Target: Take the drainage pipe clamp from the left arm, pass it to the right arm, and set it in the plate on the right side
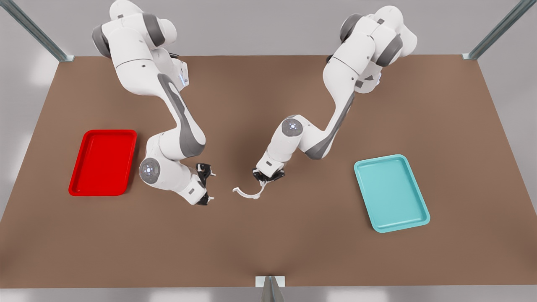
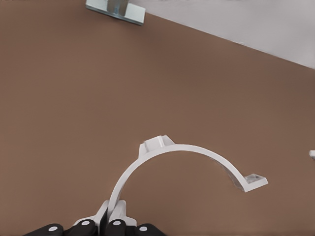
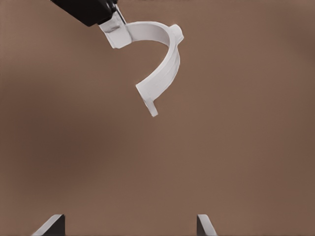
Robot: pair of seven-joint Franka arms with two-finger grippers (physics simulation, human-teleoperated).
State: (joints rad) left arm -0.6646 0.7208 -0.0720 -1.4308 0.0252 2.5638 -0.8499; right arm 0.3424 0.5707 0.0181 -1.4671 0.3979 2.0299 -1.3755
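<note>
Left gripper (image 1: 263, 179) gripping drainage pipe clamp (image 1: 248, 192) by one end; right gripper (image 1: 206, 183) waiting nearby, fingers spread; handover and plate (image 1: 103, 162) placement remaining.

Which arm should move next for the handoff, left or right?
Right. The left hand is already shut on one end of the drainage pipe clamp, holding it out mid-table. The right hand is open, facing the clamp's free end, and sits just short of it, so it should probably close in.
</note>
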